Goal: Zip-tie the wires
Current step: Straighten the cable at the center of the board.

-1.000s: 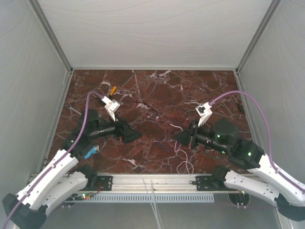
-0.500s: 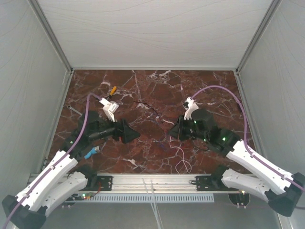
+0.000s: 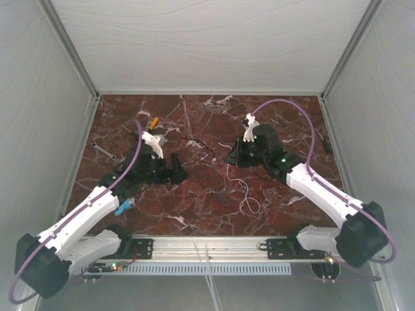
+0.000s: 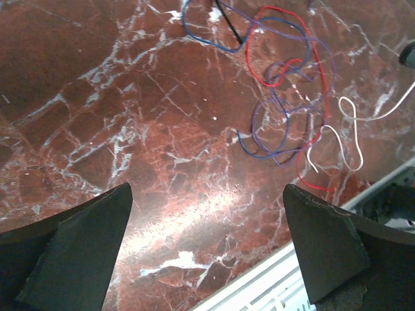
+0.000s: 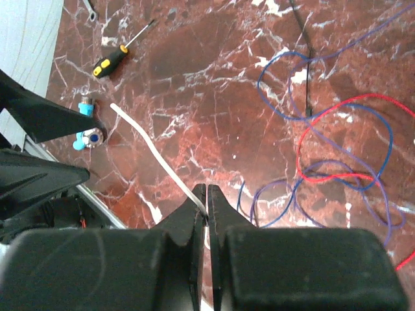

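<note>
The wires (image 3: 241, 193) lie on the marble in the middle as thin red, blue, purple and white loops. They also show in the left wrist view (image 4: 285, 103) and the right wrist view (image 5: 343, 162). My right gripper (image 3: 231, 157) is shut on the white wire (image 5: 155, 152), which sticks out past the jaws (image 5: 207, 192). The rest of that wire trails down to a loop (image 3: 249, 206). My left gripper (image 3: 176, 170) is open and empty (image 4: 207, 259), left of the wires and low over bare marble.
An orange-handled screwdriver (image 3: 154, 122) lies at the back left. A small wrench (image 3: 104, 151) and a blue-capped part (image 3: 123, 207) lie on the left. A thin black strip (image 3: 194, 141) lies behind the wires. A rail (image 3: 207, 246) runs along the near edge.
My right arm has swung away from the near edge toward the table's middle, drawing the white wire up with it. My left arm has reached a little farther forward.
</note>
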